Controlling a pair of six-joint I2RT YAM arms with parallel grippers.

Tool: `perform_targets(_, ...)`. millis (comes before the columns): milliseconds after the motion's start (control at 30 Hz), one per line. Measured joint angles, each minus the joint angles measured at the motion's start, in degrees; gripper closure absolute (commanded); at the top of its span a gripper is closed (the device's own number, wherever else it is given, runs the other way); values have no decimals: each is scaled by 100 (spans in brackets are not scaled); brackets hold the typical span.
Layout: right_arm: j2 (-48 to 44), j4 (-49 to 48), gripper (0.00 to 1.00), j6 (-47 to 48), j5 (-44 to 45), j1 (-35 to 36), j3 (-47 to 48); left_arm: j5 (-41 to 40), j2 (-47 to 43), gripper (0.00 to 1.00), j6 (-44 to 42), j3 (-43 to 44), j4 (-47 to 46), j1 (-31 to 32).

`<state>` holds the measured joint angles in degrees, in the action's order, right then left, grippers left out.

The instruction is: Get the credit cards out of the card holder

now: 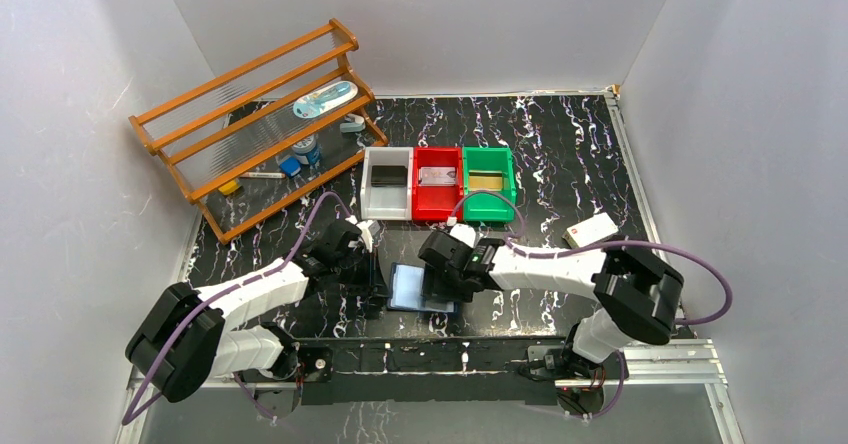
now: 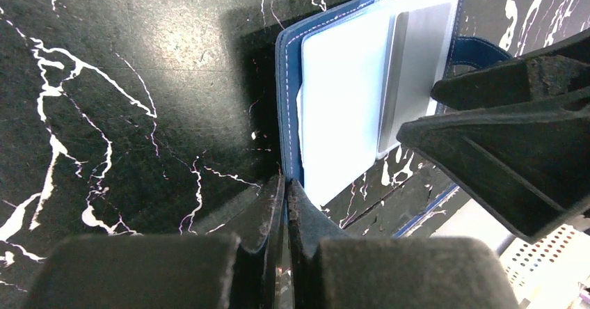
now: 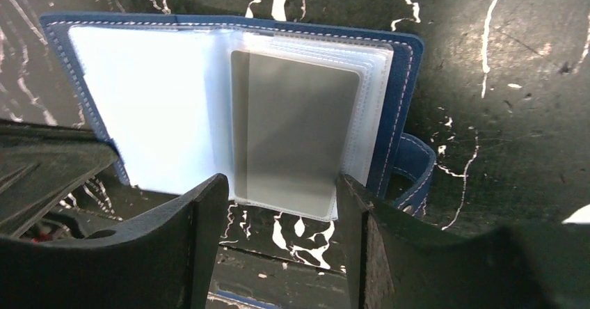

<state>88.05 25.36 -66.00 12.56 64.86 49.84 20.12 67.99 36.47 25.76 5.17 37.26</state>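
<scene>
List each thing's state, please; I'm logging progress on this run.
card holder: open, lying flat, inside up
grey card: inside its clear sleeve
left gripper: fingers shut at the holder's edge
right gripper: fingers open, straddling the grey card
white bin: holds a black card
red bin: holds a silvery card
green bin: holds a gold card

Table (image 1: 570, 154): glossy black, white-veined marble look. Holder (image 3: 412, 58): navy, leather-like, pale stitching; clear glossy plastic sleeves (image 3: 376, 72). Card (image 3: 296, 135): matt silvery-grey, smooth. Rack (image 1: 250, 70): varnished wood. Bins (image 1: 437, 207): smooth plastic.
</scene>
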Motion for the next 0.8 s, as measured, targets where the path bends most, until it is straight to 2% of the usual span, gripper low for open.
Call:
perform_targets(167,-352,-533,34,-35,-208,-48,-339,0,11,100,-11,0,22,0)
perform_targets(400,-542,-890,32,-138,-249,-63,-356,4,17,100,-11,0,20,0)
perform_targets(633,-400,-107,31,-282,48,-68,-105,4,17,100,-26,0,20,0)
perform_targets(800,-151,85,31,-286,37,-72,-46,4,17,100,-28,0,20,0)
